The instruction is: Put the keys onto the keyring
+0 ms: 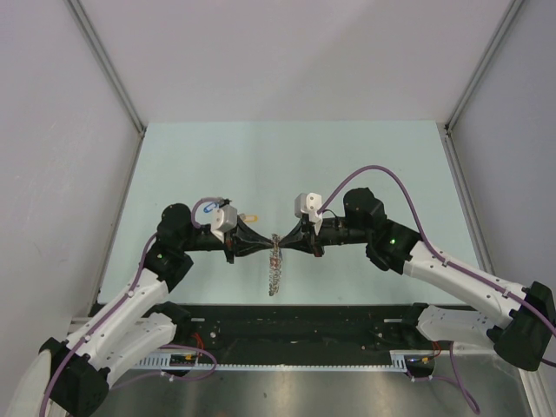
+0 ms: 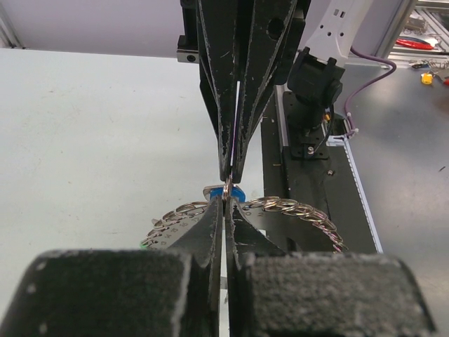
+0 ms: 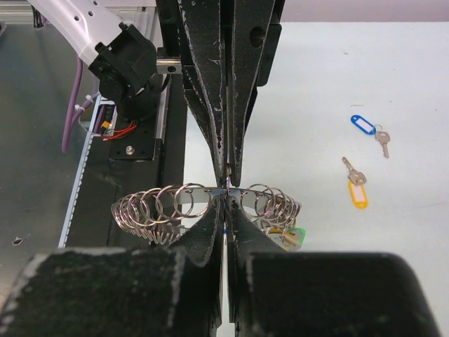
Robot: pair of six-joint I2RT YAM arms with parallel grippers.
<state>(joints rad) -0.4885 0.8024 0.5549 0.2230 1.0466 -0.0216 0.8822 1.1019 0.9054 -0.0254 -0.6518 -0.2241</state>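
- The keyring [image 1: 275,274] was held up over the table [image 1: 373,165], near the middle of its near edge, at the point where the two sets of fingertips met.
- The left gripper [image 2: 224,203] had its jaws closed tight on the keyring's wire, with coils fanning out on either side of the tips.
- The right gripper [image 3: 226,195] came in from the opposite side. Its jaws were likewise pinched shut on the wire at the same spot, so the tips stood nose to nose, almost touching.
- In the right wrist view the coil arched away to both sides of the jaws, and a green tag [image 3: 298,236] hung under the end toward the far edge.
- A blue tag [image 2: 236,192] showed just behind the tips in the left wrist view. Whether it was threaded on the coil could not be told.
- A blue key [image 3: 366,126] and a yellow key [image 3: 356,188] lay flat on the table, near each other and well apart from the jaws and the keyring, on the far-edge side.
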